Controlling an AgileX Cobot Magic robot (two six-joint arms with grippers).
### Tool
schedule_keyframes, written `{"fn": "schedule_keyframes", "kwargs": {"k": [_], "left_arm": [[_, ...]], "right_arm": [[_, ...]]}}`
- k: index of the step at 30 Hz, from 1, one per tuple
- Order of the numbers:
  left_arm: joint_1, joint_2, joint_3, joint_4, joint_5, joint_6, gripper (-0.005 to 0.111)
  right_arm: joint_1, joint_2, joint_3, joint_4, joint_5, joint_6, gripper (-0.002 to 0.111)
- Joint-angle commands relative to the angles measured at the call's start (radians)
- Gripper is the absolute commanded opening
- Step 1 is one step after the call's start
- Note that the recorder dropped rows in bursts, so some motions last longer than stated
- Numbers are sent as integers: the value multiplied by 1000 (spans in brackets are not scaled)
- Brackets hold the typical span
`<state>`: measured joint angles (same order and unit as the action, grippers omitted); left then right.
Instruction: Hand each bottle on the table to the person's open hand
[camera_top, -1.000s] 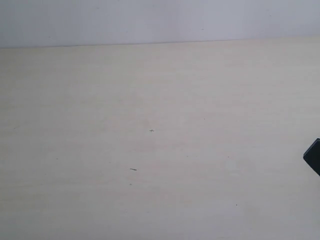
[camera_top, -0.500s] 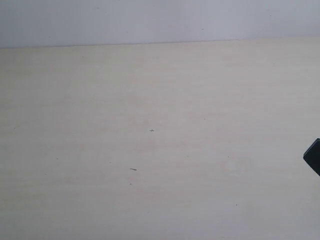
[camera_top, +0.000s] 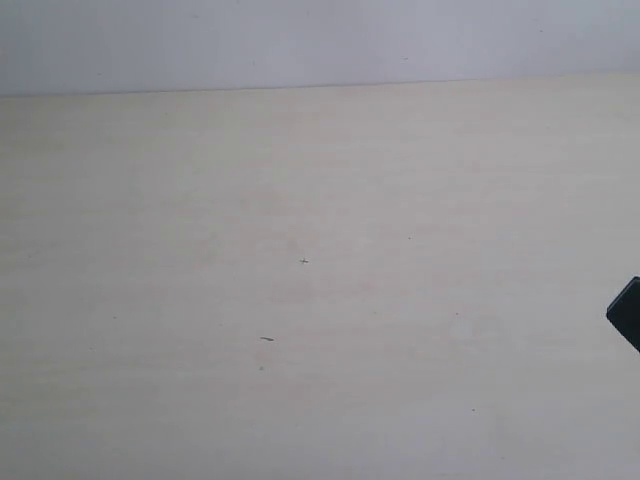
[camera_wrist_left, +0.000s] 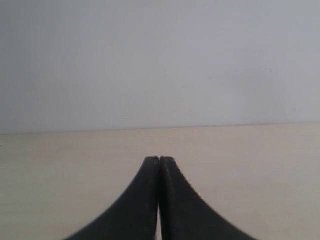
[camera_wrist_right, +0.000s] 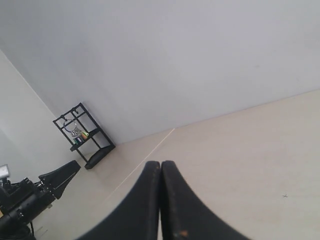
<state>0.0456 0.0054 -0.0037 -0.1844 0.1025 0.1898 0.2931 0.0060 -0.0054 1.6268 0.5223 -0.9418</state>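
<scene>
bright, flat, diffuse light; washed-out pale tones; no distinct shadows; soft focus, slight haze.

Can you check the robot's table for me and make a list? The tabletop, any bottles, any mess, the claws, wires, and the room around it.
Surface: table, pale wood grain, flat, with a few tiny dark specks.
Job's things: nothing seen; no bottles and no person's hand in any view.
Clutter: nothing seen.
Grippers: left gripper shut, holding nothing; right gripper shut, holding nothing.
Cables: a short black cable by the other arm, at the lower left of the right wrist view.
Surroundings: plain pale wall behind the table; a black shelf rack standing by the wall in the right wrist view; a black part at the right edge of the exterior view, too little showing to name.
</scene>
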Motion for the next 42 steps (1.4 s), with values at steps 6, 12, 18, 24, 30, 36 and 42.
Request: {"fn": "schedule_keyframes", "kwargs": {"k": [6, 12, 18, 24, 30, 36, 42], "left_arm": [[36, -5, 4, -21, -31, -13, 3], [36, -5, 4, 45, -33, -200, 3], [36, -5, 4, 229, -31, -404, 3], [36, -5, 4, 231, -31, -404, 3], [36, -5, 4, 231, -31, -404, 3], [36, -5, 4, 231, -31, -404, 3], [36, -5, 4, 231, -31, -404, 3]], "right_arm": [[-3, -6, 5, 5, 1, 1, 0], [-3, -6, 5, 5, 5, 1, 0], [-3, -6, 5, 5, 3, 1, 0], [-3, -6, 5, 5, 3, 1, 0], [-3, -6, 5, 5, 3, 1, 0], [-3, -6, 5, 5, 3, 1, 0], [-3, -6, 5, 5, -123, -253, 0]]}}
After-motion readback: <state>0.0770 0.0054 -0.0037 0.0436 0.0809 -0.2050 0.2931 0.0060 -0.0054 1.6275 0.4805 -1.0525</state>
